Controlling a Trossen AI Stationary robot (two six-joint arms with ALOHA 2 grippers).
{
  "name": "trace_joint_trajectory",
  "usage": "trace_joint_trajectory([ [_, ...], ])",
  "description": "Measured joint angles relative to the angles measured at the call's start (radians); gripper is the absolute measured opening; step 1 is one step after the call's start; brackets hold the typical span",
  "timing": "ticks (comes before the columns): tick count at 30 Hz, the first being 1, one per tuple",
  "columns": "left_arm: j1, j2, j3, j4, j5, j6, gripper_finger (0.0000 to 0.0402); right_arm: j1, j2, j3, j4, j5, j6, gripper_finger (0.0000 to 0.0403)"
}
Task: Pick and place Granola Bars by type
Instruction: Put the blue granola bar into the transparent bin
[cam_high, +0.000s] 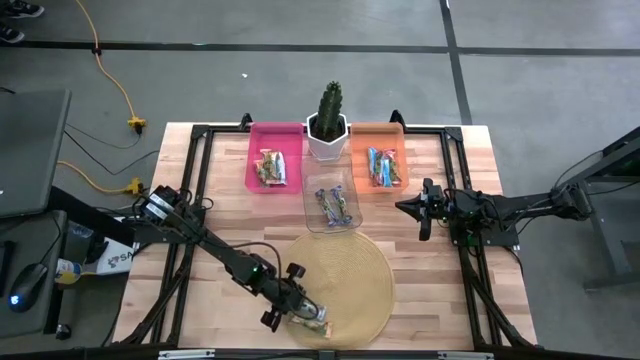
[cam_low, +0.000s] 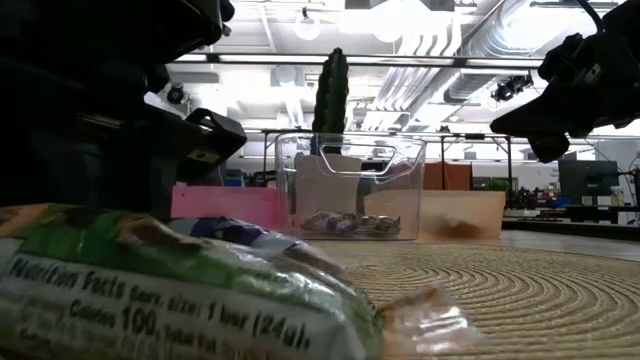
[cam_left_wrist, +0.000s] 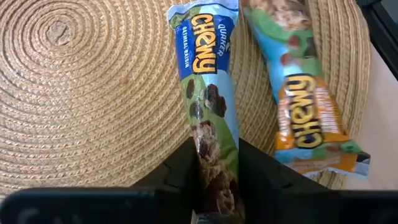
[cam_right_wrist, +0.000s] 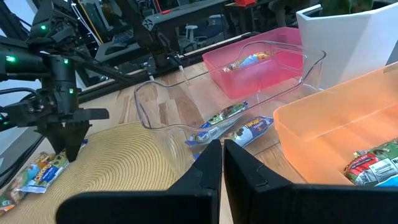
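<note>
My left gripper (cam_left_wrist: 214, 177) pinches the blue-green crinkly-wrapped granola bar (cam_left_wrist: 210, 93) on the round woven straw mat (cam_high: 350, 275) near the desk's front edge. The slick wrapper may slip, or drag the orange-labelled bar (cam_left_wrist: 305, 99) just beside it. Pink bin (cam_high: 275, 135), clear bin (cam_high: 310, 185) and orange bin (cam_high: 375, 133) each hold bars. My right gripper (cam_right_wrist: 222, 163) waits shut, empty.

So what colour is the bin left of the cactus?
Pink bin, clearest in the high view.
</note>
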Motion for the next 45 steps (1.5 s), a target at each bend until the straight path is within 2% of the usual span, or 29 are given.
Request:
trace_joint_trajectory([
  [7, 0.0, -0.024, 0.0, -0.023, 0.001, -0.001, 0.0077, 0.0, 0.0, 0.0, 0.0, 0.0, 0.002, 0.0],
  [13, 0.0, -0.064, 0.042, -0.088, -0.085, 0.032, 0.0076, 0.0, 0.0, 0.0, -0.001, 0.0, 0.001, 0.0],
  [19, 0.0, -0.068, 0.083, -0.126, -0.125, 0.036, 0.0076, 0.0, 0.0, 0.0, -0.001, 0.0, 0.002, 0.0],
  [25, -0.001, -0.068, 0.13, -0.205, -0.28, -0.02, 0.0076, 0.0, 0.0, 0.0, -0.001, 0.0, 0.001, 0.0],
  [33, -0.001, -0.069, 0.233, -0.407, -0.587, -0.261, 0.0076, 0.0, 0.0, 0.0, 0.0, 0.0, 0.002, 0.0],
  [39, -0.001, -0.069, 0.322, -0.457, -0.698, -0.334, 0.0076, 0.0, 0.0, 0.0, 0.0, 0.0, 0.001, 0.0],
  [45, -0.001, -0.069, 0.46, -0.509, -0.809, -0.339, 0.0076, 0.0, 0.0, 0.0, 0.0, 0.0, 0.0, 0.0],
])
